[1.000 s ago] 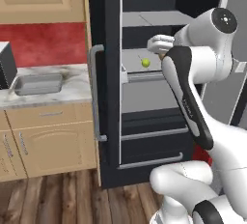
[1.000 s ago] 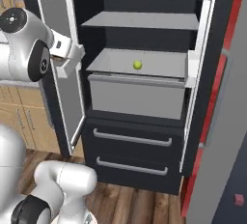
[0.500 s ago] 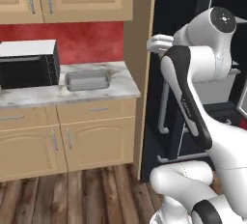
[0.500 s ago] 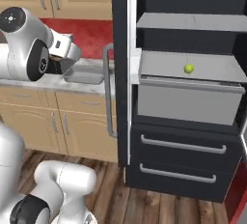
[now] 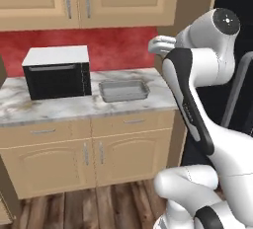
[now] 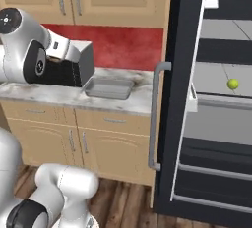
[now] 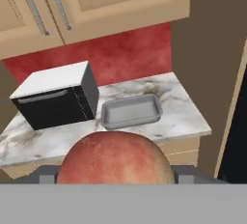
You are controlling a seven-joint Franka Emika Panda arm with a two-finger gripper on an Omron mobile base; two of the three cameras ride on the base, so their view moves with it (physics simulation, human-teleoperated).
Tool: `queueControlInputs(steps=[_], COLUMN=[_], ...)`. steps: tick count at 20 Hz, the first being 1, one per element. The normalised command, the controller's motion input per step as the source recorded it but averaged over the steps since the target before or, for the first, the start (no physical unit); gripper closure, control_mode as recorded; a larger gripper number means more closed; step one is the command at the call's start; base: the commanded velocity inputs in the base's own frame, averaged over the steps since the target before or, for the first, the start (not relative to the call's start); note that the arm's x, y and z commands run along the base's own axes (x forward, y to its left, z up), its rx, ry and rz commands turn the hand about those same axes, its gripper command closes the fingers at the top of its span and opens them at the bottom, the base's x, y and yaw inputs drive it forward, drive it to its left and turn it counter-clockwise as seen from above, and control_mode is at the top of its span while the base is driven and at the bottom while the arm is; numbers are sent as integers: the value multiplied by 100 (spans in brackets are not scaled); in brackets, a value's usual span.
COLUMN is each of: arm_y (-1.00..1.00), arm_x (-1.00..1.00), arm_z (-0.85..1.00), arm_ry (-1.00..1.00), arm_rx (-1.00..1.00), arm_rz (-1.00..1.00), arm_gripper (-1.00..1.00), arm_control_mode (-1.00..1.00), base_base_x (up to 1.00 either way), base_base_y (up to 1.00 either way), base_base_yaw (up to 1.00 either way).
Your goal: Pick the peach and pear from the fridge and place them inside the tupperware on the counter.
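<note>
**A:** Up close in the hand view, the peach [image 7: 115,158] sits at six o'clock, clamped in the gripper [image 7: 115,175], grey finger pads just peeking out at either side of it.

**B:** And past it, at twelve o'clock from the fruit, the tupperware [image 7: 130,111] rests on the worktop [image 7: 181,109], with the microwave [image 7: 55,96] just beside it at nine o'clock.

**A:** Right base view adds something else: the fridge [image 6: 179,104] stands open, and the pear [image 6: 233,83] lies on a grey shelf [image 6: 221,99] inside.

**B:** Left base view gives the tupperware [image 5: 123,90] from above, nothing in it, well apart from the arm's white wrist [image 5: 165,45].
</note>
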Motion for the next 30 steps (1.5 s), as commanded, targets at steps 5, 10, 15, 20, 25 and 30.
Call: queueControlInputs(steps=[5,10,15,20,25,30], arm_y=[0,0,0,2,-1,-16], arm_x=[0,0,0,-57,-32,2], arm_z=[0,0,0,-80,-67,-57], arm_ry=[0,0,0,0,3,19], arm_rx=[0,0,0,-14,-11,-1], arm_rz=[0,0,0,-5,-2,0], arm_gripper=[100,100,100,100,100,100], arm_control_mode=[100,100,100,-100,-100,-100], base_base_x=[95,92,50,-3,0,0], base_base_y=[33,37,38,3,0,0], base_base_yaw=[-2,-5,-7,-2,0,0])
